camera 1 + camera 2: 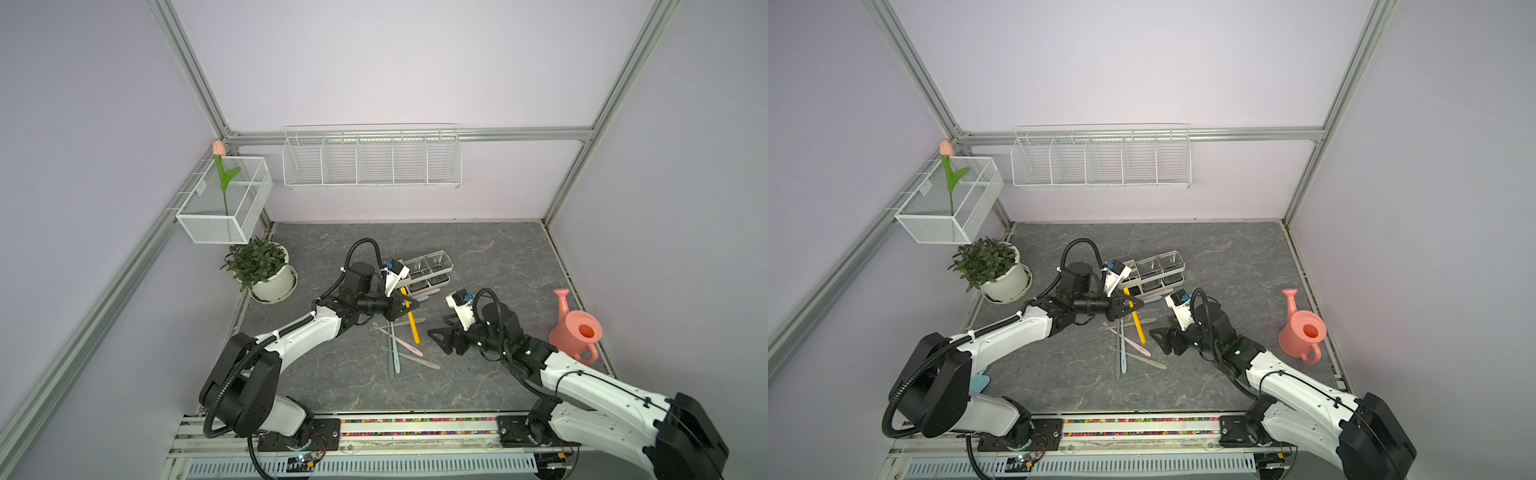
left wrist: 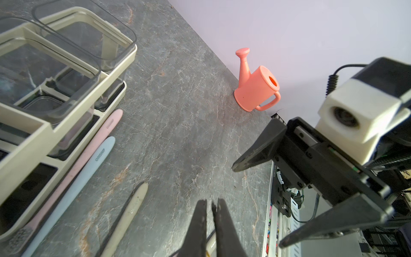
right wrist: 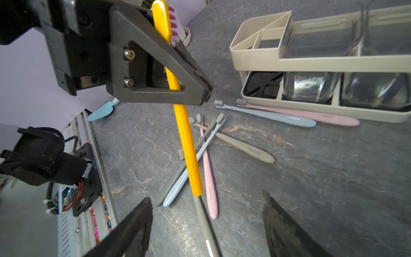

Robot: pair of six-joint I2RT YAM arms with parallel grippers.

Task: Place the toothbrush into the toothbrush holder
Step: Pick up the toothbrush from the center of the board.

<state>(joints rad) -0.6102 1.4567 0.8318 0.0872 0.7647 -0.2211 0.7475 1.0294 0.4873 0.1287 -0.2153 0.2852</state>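
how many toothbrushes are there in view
8. The yellow toothbrush is in the left gripper. A blue one and a pink one lie beside the toothbrush holder. Crossed in a pile: beige brush, pink brush, blue brush, dark grey brush, lettered grey brush. More may be hidden.

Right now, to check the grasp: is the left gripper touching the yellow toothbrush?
Touching. The right wrist view shows the left gripper shut on the yellow toothbrush.

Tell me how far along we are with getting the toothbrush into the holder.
Done: the left hand is shut on the yellow toothbrush, gripping near its head. In hand: the brush hangs tilted beside the toothbrush holder, not over it. Left: lower it into the divided compartment, which looks empty, and release. The right hand is open and empty.
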